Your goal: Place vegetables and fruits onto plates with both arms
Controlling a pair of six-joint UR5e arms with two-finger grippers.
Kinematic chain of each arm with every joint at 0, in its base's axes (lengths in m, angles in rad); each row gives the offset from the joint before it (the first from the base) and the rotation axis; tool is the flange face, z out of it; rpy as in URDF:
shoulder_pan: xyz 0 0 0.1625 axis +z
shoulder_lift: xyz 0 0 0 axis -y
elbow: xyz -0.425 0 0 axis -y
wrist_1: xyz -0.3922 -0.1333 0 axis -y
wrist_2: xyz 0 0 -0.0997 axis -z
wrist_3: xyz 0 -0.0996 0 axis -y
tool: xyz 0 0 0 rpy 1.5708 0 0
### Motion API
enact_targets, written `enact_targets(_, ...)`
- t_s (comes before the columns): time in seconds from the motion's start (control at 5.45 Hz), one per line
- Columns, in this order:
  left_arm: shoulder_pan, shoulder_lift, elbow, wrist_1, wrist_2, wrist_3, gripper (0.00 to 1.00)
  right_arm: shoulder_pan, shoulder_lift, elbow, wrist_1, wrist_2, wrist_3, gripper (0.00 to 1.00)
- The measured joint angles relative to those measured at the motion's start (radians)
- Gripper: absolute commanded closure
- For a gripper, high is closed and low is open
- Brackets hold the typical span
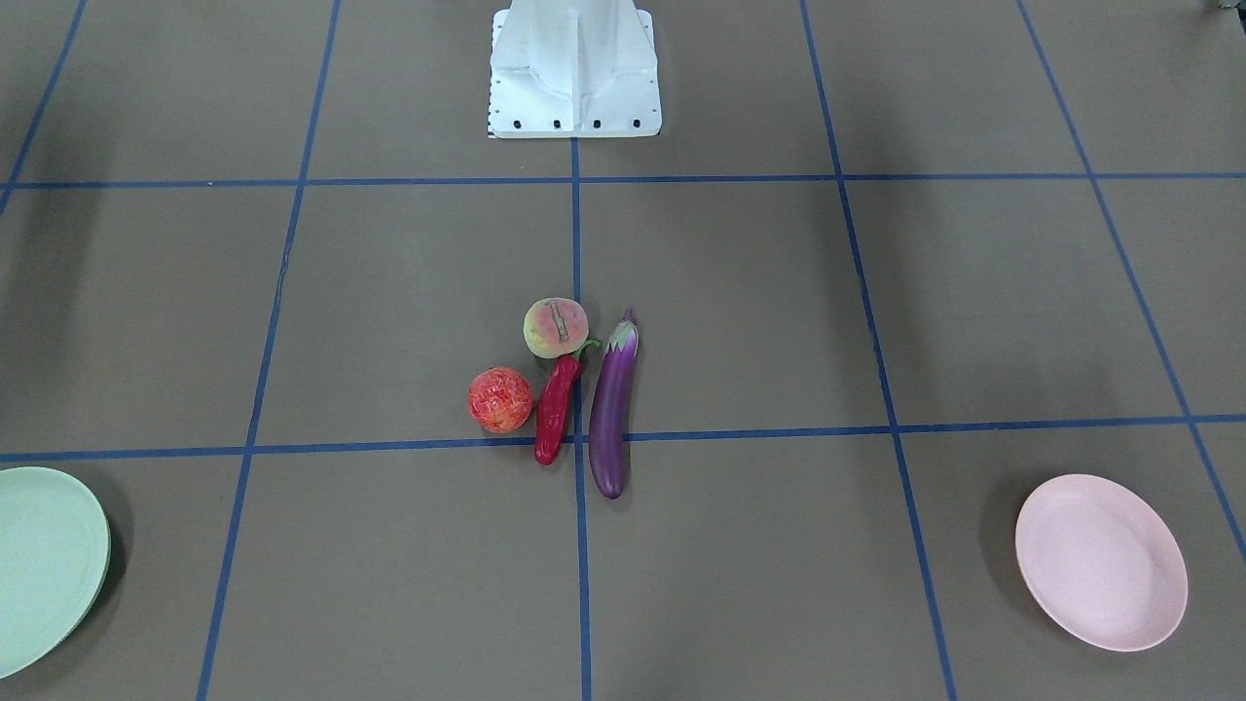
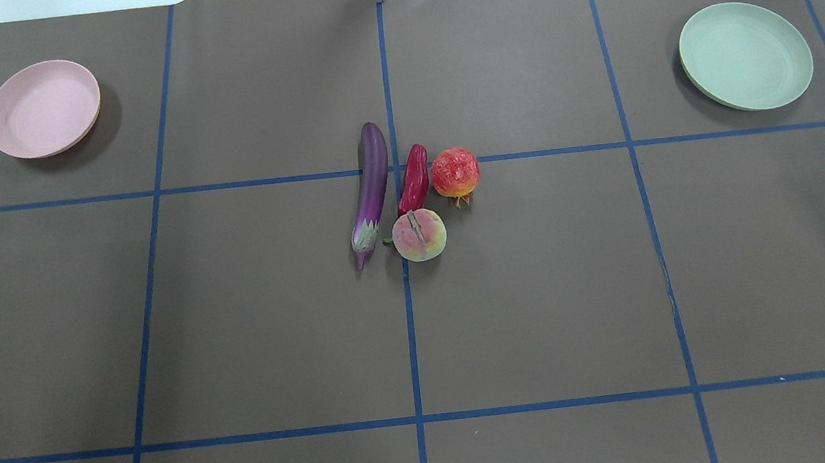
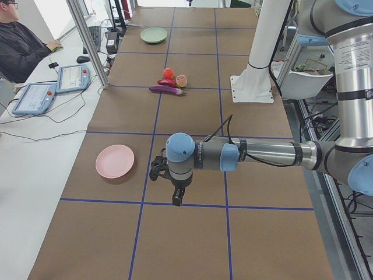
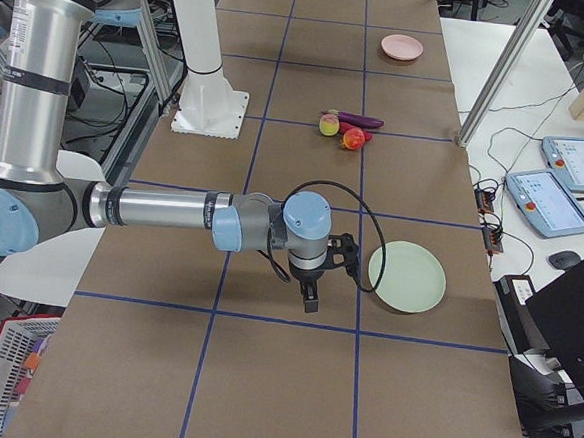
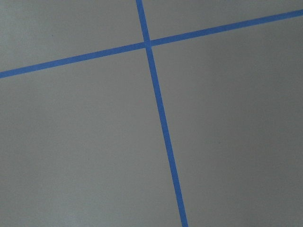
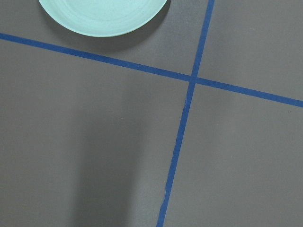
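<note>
0/4 plated: left gripper [image 3: 176,201] hovering by pink plate [image 3: 115,161], right gripper [image 4: 311,303] by green plate [image 4: 406,275]; eggplant [image 2: 370,182], chili [image 2: 413,179], pomegranate [image 2: 455,172], peach [image 2: 419,234] sitting far from both. Finger gaps: can't tell.

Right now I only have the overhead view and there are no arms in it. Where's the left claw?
Observer: The left side view shows the left claw hanging over the table, pointing down, near the pink plate but not over it.
Operator: And the right one?
Observer: The right side view shows the right claw hanging likewise, pointing down, near the green plate and holding nothing.
Operator: Are they open?
Observer: I cannot tell. Neither wrist view shows fingers. The right wrist view shows only the green plate's rim at its top.
</note>
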State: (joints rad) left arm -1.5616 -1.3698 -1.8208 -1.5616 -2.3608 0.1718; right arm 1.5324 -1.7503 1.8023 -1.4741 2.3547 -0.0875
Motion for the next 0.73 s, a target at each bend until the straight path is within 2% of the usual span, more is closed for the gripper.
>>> enact_targets(0.55, 0.003, -0.01, -0.019, 0.0, -0.003, -0.003, 0.0, -0.001, 0.014, 0.001, 0.032, 0.001, 0.002, 0.0)
enact_targets(0.73, 0.005, -0.035, -0.017, -0.003, -0.007, -0.008, 0.0, -0.007, 0.03, -0.005, 0.143, 0.002, 0.006, 0.0)
